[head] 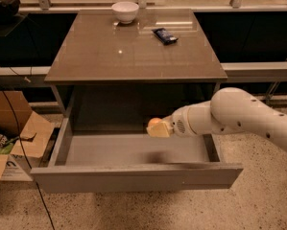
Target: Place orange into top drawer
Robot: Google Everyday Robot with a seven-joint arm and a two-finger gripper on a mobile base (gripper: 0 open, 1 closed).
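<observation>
The top drawer is pulled wide open below the brown cabinet top; its grey inside is bare. My white arm reaches in from the right. My gripper is shut on the orange, a small round fruit seen between the pale fingers. It hangs a little above the drawer floor, right of the middle, casting a shadow on the floor below it.
A white bowl and a dark snack packet sit at the back of the cabinet top. An open cardboard box stands on the floor to the left. A black cable hangs down at the left.
</observation>
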